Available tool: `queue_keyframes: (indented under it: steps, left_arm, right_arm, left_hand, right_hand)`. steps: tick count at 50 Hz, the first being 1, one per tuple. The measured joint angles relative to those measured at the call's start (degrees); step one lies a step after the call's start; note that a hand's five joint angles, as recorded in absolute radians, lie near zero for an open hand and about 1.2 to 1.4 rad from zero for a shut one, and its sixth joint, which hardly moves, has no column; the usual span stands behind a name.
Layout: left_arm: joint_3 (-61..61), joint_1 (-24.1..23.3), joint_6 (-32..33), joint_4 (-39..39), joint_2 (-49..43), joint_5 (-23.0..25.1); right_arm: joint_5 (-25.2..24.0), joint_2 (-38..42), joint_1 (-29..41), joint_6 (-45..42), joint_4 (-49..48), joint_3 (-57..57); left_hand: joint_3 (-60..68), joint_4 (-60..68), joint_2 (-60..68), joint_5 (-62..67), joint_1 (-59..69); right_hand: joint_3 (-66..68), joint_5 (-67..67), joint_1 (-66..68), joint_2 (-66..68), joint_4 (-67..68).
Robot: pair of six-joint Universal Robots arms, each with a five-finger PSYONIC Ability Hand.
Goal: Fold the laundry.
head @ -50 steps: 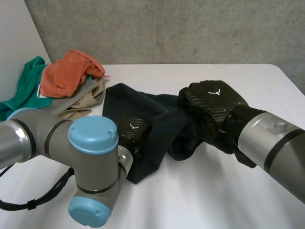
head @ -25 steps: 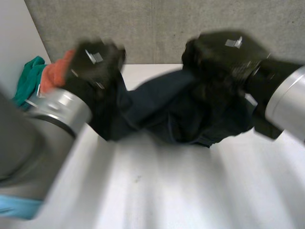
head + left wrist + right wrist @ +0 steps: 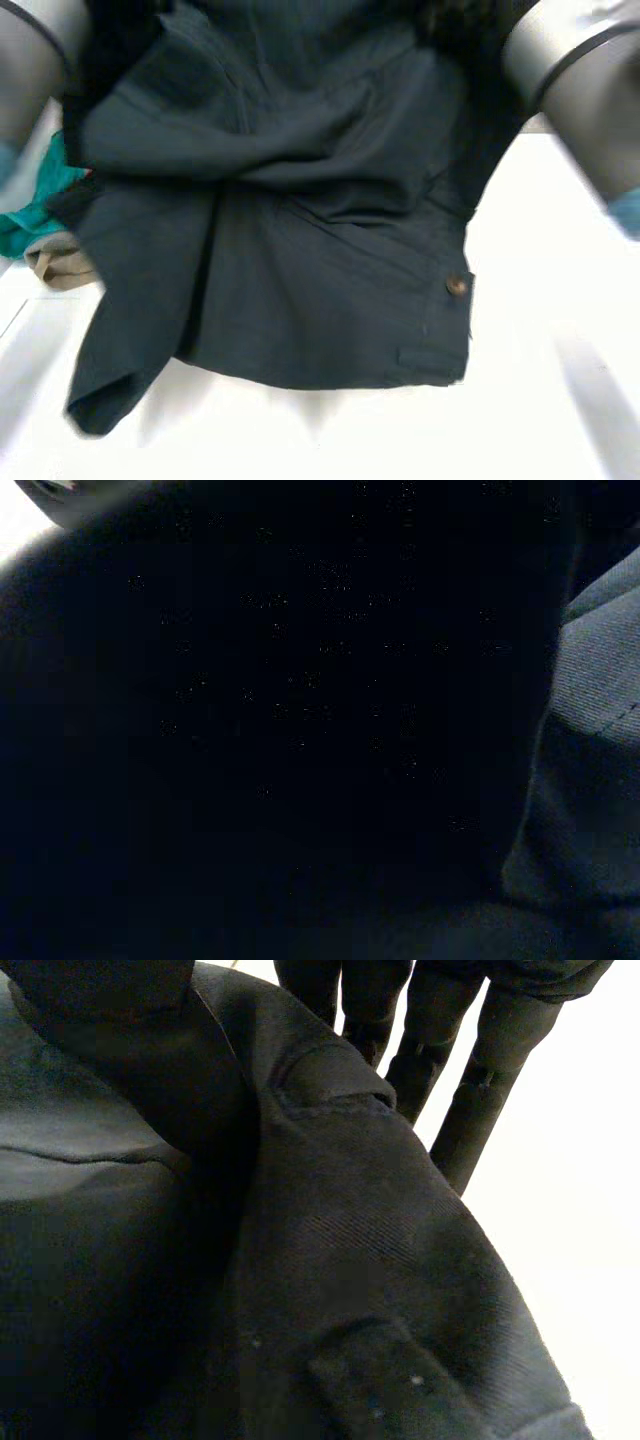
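A dark navy garment [image 3: 300, 250] with a brown button [image 3: 457, 286] and a back pocket hangs spread in the air above the table. Its upper edge runs between my left arm [image 3: 35, 50] and my right arm [image 3: 580, 90], and the lower hem trails near the tabletop. In the right wrist view my right hand [image 3: 440, 1050] pinches the waistband [image 3: 350, 1260], belt loop included, between thumb and fingers. The same dark fabric [image 3: 590, 730] lies close against my left palm.
A teal cloth [image 3: 25, 225] and a beige cloth [image 3: 60, 265] lie at the table's left side, partly behind the hanging garment. Bare white table [image 3: 540, 400] shows to the right and in front.
Both arms have lifted the garment off the table and raised it high, and it now hangs open. The left hand closed on the cloth during the lift.
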Motion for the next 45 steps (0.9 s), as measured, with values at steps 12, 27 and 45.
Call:
queue_keyframes:
  steps: [12, 27, 45]
  left_arm:
    - [15.89, 2.61, 0.04, -2.79, -28.05, -1.98]
    - [-6.38, 5.65, 4.67, -5.09, -9.91, -7.31]
    - [-55.70, -5.66, 17.91, -2.98, 9.44, 10.38]
  right_arm:
    - [2.57, 23.63, 3.42, -15.61, -20.75, -3.65]
    - [9.18, 13.83, 3.81, -19.12, 3.86, 1.67]
    - [-5.10, -0.37, 6.37, -10.26, 16.29, 40.11]
  left_hand:
    - [-51.96, -52.83, -52.63, -50.95, -54.63]
    - [-55.88, -56.79, -56.81, -54.23, -55.53]
    - [-27.63, -28.12, -28.30, -26.35, -26.78]
  right_hand:
    - [-53.58, -54.02, -49.66, -53.31, -53.73]
    - [-54.86, -53.98, -49.71, -54.15, -55.21]
    - [-29.07, -28.77, -24.34, -29.14, -29.56]
